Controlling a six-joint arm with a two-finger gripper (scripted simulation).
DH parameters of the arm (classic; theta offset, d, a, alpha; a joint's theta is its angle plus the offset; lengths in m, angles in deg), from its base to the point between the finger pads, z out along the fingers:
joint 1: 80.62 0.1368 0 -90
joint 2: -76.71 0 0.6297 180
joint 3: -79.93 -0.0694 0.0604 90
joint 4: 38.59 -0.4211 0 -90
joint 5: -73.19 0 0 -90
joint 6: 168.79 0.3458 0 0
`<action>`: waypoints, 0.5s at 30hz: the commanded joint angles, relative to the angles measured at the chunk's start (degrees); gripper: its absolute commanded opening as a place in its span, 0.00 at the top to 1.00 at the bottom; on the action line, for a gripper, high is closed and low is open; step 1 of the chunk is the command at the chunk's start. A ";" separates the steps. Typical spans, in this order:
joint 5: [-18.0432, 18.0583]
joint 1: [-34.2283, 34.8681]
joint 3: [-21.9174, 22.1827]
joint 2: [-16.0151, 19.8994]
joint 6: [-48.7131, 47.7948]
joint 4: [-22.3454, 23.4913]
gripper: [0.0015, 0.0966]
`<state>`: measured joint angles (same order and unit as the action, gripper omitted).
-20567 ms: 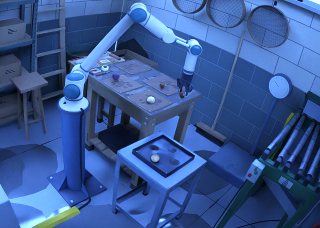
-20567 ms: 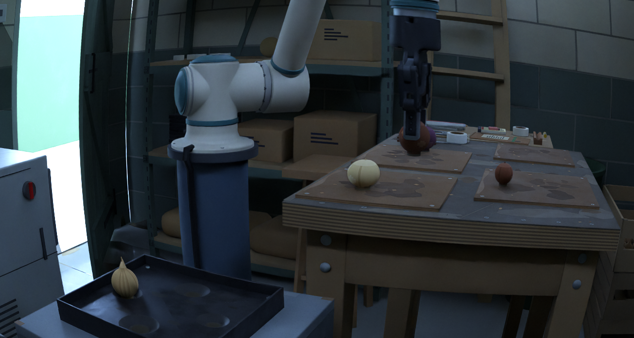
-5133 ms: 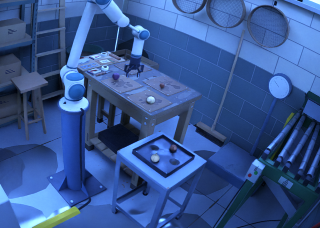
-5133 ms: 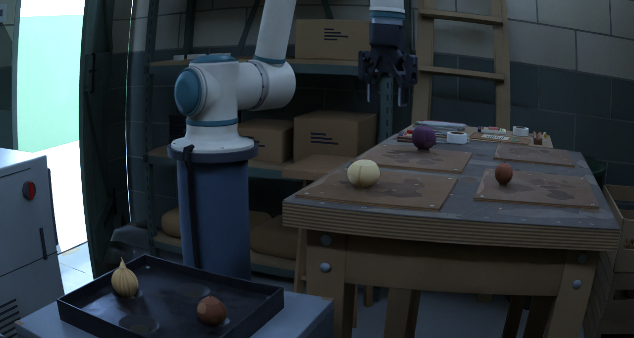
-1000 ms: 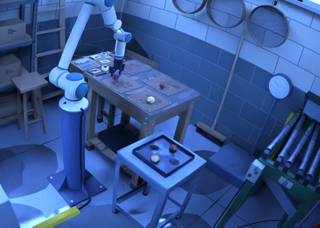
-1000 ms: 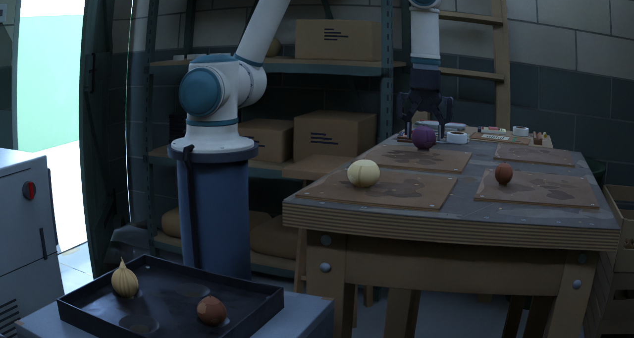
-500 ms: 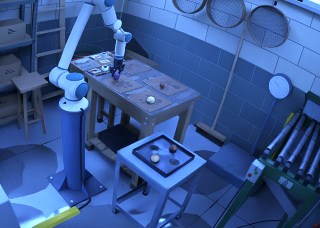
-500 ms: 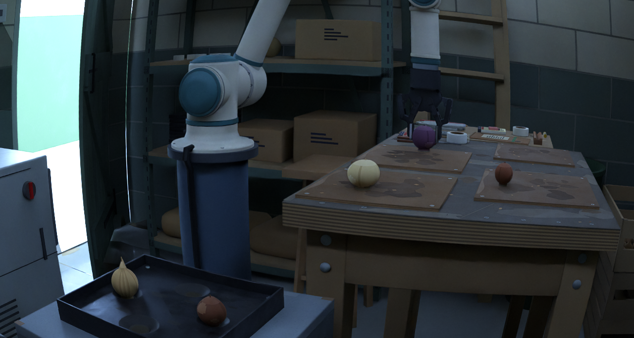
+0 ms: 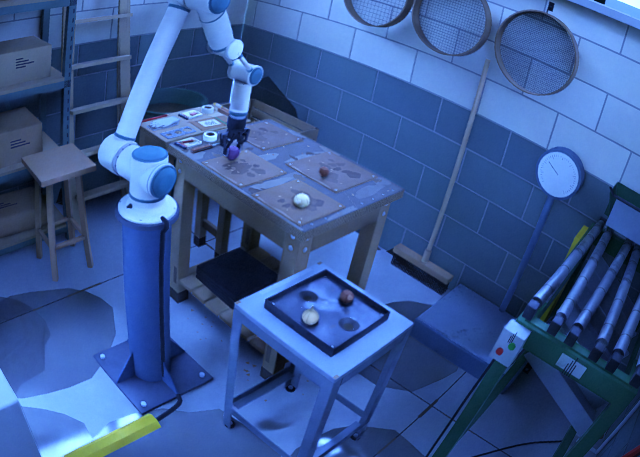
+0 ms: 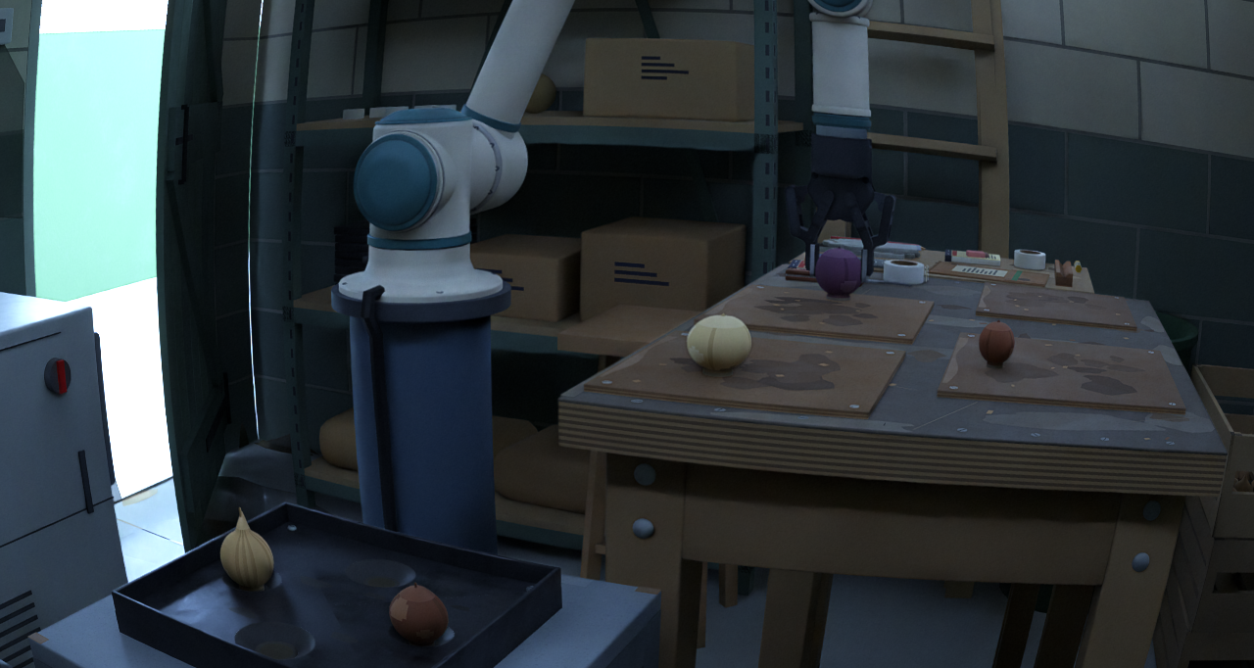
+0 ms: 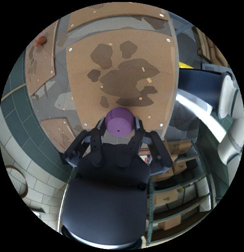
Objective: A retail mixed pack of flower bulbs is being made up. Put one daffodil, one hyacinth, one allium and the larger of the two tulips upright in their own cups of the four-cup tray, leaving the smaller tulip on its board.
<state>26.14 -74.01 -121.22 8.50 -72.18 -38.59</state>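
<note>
The purple bulb point(image 9: 232, 152) point(image 10: 838, 271) point(image 11: 120, 121) is partly hidden from above by the fingers; it rests at the far end of its board point(image 10: 833, 313) on the workbench. A cream, round bulb point(image 9: 301, 199) point(image 10: 719, 342) sits on the near board, and a small red-brown bulb point(image 9: 324, 172) point(image 10: 996, 343) point(image 11: 40, 40) stands on the board to its right. The black four-cup tray point(image 9: 326, 311) point(image 10: 338, 594) on the low cart holds a tan pointed bulb point(image 9: 310, 316) point(image 10: 246, 556) and a brown bulb point(image 9: 346, 297) point(image 10: 418, 614), each in its own cup, with two cups empty. My gripper point(image 9: 233, 145) point(image 10: 839, 248) point(image 11: 120, 123) is closed around the purple bulb.
The workbench point(image 9: 274, 183) carries a further bare board point(image 10: 1057, 305), tape rolls point(image 10: 904, 271) and small packets at its far end. Shelving with cardboard boxes point(image 10: 662, 265) stands behind it. The arm's pedestal point(image 9: 146, 287) stands on the floor beside the bench.
</note>
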 commanded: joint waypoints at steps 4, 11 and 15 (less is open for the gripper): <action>0.25 -0.01 -0.02 0.13 0.00 0.00 0.92; 0.29 -0.01 -0.04 0.16 0.00 0.00 0.93; 0.27 -0.01 -0.02 0.15 0.00 0.00 0.93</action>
<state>26.14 -74.01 -121.22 8.50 -72.18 -38.59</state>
